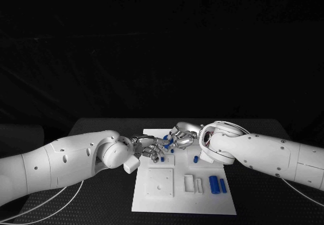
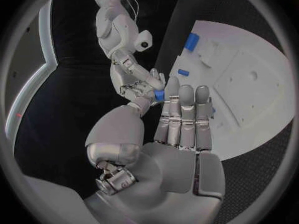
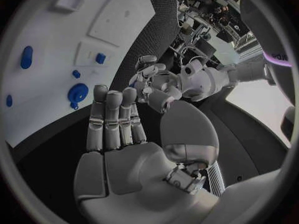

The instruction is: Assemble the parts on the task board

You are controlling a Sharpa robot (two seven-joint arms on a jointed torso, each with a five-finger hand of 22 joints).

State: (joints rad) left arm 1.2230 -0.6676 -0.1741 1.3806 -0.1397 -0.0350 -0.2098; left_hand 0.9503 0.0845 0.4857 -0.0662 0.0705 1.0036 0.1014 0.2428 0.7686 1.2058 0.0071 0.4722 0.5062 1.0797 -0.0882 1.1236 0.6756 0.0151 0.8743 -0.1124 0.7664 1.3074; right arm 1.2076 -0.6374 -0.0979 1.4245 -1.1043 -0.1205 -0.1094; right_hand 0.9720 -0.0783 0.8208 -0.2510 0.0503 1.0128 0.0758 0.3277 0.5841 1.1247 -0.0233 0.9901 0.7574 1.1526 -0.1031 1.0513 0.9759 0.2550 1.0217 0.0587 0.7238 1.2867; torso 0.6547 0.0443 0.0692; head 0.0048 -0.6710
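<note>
Above the far end of the task board [image 1: 162, 199], the left hand [image 1: 147, 149] and right hand [image 1: 181, 136] met, pinching a small blue part [image 2: 159, 95] between them; a clean handover probably required one firm grip before release.

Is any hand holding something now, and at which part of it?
A small blue part sits between fingertips of both hands; which hand holds it, and where, cannot be told.

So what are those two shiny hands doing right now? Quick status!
Both robot hands, left and right, meet over the white task board. Small blue part pinched between their fingertips. Nothing in the way.
</note>
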